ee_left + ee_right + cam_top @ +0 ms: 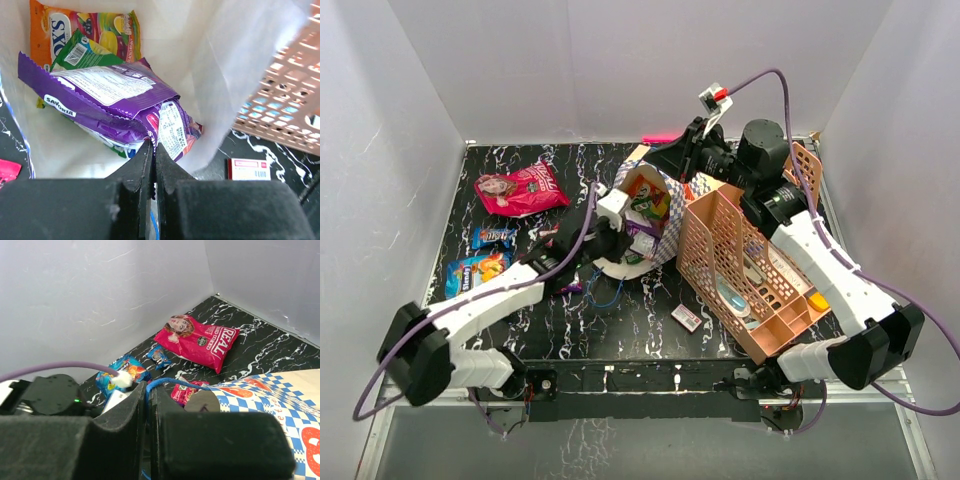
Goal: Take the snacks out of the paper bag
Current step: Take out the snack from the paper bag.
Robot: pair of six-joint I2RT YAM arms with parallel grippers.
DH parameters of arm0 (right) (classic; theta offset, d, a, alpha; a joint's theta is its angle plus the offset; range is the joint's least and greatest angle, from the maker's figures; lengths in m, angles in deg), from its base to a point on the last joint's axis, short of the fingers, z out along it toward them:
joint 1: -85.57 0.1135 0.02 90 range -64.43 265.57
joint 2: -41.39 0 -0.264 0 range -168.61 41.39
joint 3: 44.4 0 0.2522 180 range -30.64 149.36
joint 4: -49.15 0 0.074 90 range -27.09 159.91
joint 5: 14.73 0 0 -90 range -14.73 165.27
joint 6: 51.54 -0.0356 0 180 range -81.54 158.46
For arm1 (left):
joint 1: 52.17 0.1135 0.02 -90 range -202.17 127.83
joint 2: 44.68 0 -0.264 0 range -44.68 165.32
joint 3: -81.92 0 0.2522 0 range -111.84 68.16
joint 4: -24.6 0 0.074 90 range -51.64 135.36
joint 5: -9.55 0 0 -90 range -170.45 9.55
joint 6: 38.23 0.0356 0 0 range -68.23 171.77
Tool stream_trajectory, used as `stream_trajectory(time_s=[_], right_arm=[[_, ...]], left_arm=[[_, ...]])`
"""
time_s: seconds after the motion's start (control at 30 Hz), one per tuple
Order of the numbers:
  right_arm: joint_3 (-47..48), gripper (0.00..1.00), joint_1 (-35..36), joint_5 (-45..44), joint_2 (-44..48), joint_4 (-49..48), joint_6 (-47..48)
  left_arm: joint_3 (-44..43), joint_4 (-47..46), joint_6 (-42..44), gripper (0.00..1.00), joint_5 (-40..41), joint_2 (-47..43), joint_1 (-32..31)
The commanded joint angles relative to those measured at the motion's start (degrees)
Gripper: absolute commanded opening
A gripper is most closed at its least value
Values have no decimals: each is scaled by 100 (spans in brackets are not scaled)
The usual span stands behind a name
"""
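Note:
The blue-and-white checkered paper bag (655,205) lies tilted in the middle of the table, its mouth toward the left arm. My left gripper (154,146) is inside the bag's white interior (205,60), shut on the lower edge of a purple snack packet (100,92). Behind that packet lie a green pack (82,50) and an orange pack (55,22). My right gripper (150,389) is shut on the bag's blue cord handle (172,382) and holds up the checkered side (272,395). A pink-red bag (520,188), a small blue pack (495,236) and a blue chip bag (477,270) lie on the table at left.
A peach perforated rack (750,270) stands just right of the bag, close to my left gripper's side (285,100). A small white-pink box (686,318) lies on the black marbled table (620,340) in front of it. White walls enclose the table.

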Motion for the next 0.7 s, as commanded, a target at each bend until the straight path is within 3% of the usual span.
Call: stream_trajectory(time_s=[0.0,0.13,0.27,0.43,0.67], right_arm=[[-63,8,34,-302,367,-581,77],[-137,8,33,-386,391,-617,76],[-159,8,36,-405,371,-645,70],[-165,8,30,-429,362,-685,59],[-203,8,35,-515,434,-698,65]], left_arm=[[316,147,229,0,-490,-1159,-43],[472,497,342,0,-450,-1999,-52],[325,980,402,0,267,-2696,-61],[33,1718,506,0,1584,-3306,-60],[42,2873,-182,0,3850,-3685,-62]])
